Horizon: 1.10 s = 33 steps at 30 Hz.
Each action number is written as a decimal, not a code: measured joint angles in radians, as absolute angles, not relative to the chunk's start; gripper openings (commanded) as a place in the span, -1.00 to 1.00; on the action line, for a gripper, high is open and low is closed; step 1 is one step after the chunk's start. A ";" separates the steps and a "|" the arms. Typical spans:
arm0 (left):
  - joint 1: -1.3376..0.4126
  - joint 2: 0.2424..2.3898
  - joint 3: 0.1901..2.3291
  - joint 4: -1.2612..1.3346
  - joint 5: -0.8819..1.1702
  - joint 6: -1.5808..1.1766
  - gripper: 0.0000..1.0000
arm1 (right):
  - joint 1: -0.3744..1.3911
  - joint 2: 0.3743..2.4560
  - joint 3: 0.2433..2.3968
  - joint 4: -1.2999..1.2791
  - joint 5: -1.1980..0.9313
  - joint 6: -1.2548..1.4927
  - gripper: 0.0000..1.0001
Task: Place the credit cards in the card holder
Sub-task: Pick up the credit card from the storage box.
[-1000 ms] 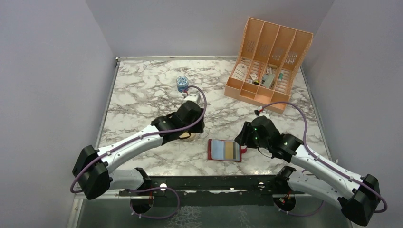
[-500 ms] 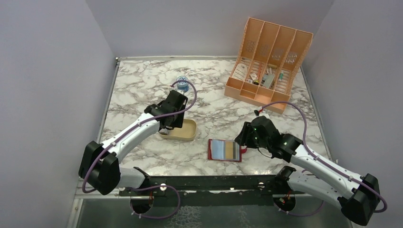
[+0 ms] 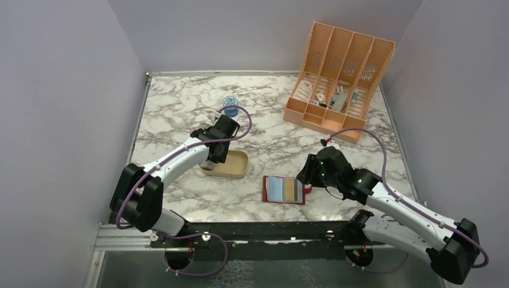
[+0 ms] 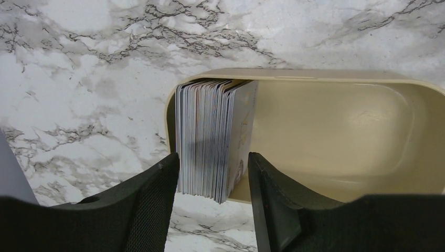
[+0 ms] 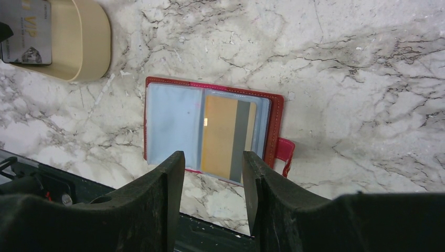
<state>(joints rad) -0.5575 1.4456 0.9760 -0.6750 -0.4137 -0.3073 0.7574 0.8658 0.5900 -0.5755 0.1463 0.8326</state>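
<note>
The credit cards (image 4: 212, 142) stand on edge as a greyish stack in the left end of a tan tray (image 4: 341, 131). My left gripper (image 4: 212, 170) is open, with one finger on each side of the stack and a gap on the right side. In the top view it (image 3: 211, 161) hangs over the tray's left end. The dark red card holder (image 5: 173, 126) lies open, with a tan card with a grey stripe (image 5: 225, 137) in its right pale blue pocket. My right gripper (image 5: 213, 163) is open and empty above the holder's near edge. The holder (image 3: 276, 189) lies left of the right gripper (image 3: 307, 175).
A peach slotted organizer (image 3: 339, 81) with small items stands at the back right. A small blue patterned round object (image 3: 229, 101) sits behind the left arm. The tan tray (image 3: 235, 165) lies left of the holder. The table's near edge runs just below the holder.
My left arm has swung left from over the tray, uncovering it, and its gripper now sits at the tray's left end around the card stack. The right arm has not moved.
</note>
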 measured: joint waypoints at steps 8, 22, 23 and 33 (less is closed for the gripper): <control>-0.558 1.476 0.976 -0.675 -0.447 -0.296 0.01 | 0.757 0.881 0.590 -0.575 0.146 0.833 -0.11; -0.558 1.491 0.976 -0.674 -0.464 -0.281 -0.26 | 0.757 0.877 0.599 -0.575 0.157 0.833 -0.13; -0.558 1.491 0.976 -0.674 -0.464 -0.281 -0.28 | 0.757 0.876 0.599 -0.575 0.159 0.833 -0.13; -0.558 1.491 0.976 -0.674 -0.461 -0.278 -0.48 | 0.757 0.876 0.599 -0.575 0.163 0.833 -0.14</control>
<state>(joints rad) -0.5575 1.4910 0.9760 -0.6739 -0.4606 -0.2779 0.7574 0.8761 0.5991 -0.5755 0.1635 0.8326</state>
